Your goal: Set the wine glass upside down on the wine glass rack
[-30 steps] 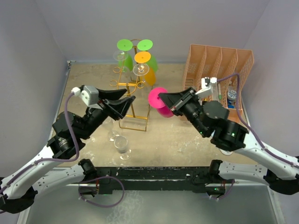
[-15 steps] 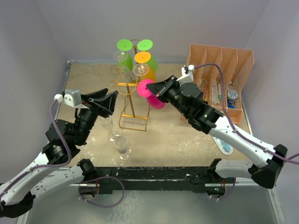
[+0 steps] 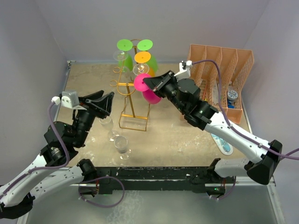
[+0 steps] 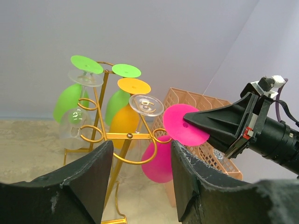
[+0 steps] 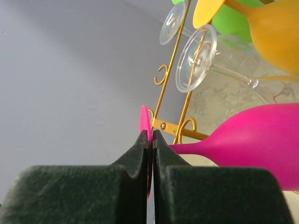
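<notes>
Left end effector [image 4: 142,154] spread, right end effector [image 5: 151,136] pinched tight

Both arms, the left arm [image 3: 44,179] and the right arm [image 3: 240,137], have smooth white shells on the long links and round black joints. A thin purple cable [image 3: 51,119] loops to a small grey-white box [image 3: 70,99] on the wrist. The left gripper [image 4: 141,151] has matte black wedge-shaped fingers [image 4: 86,186], slightly rough. Small red lights [image 3: 211,189] glow at the base

No text, label, brand, number or sign can be read anywhere here.
</notes>
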